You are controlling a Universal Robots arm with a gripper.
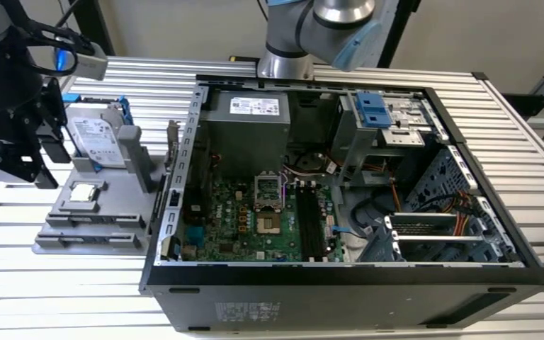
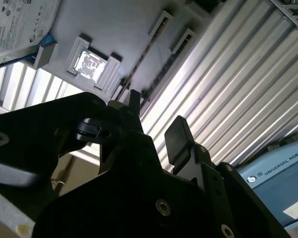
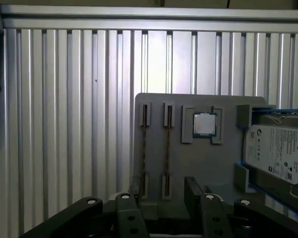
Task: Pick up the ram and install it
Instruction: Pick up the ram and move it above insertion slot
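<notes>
Two thin ram sticks stand on edge in slots of a grey holder (image 3: 203, 163), one (image 3: 167, 148) beside the other (image 3: 144, 148). In the second wrist view a ram stick (image 2: 139, 64) shows as a thin dark line on the holder. My gripper (image 3: 164, 191) hovers above the near ends of the sticks, open and holding nothing. Both black fingers (image 2: 178, 134) are spread, and the sticks lie within their span. In the exterior view the gripper (image 1: 45, 159) hangs at the left over the holder (image 1: 74, 237).
A silver CPU chip (image 3: 204, 124) and a hard drive (image 3: 275, 153) with blue rails share the holder. The open computer case (image 1: 348, 276) lies at the exterior view's right, its motherboard memory slots (image 1: 308, 219) exposed. Everything rests on a ribbed metal table (image 1: 527, 142).
</notes>
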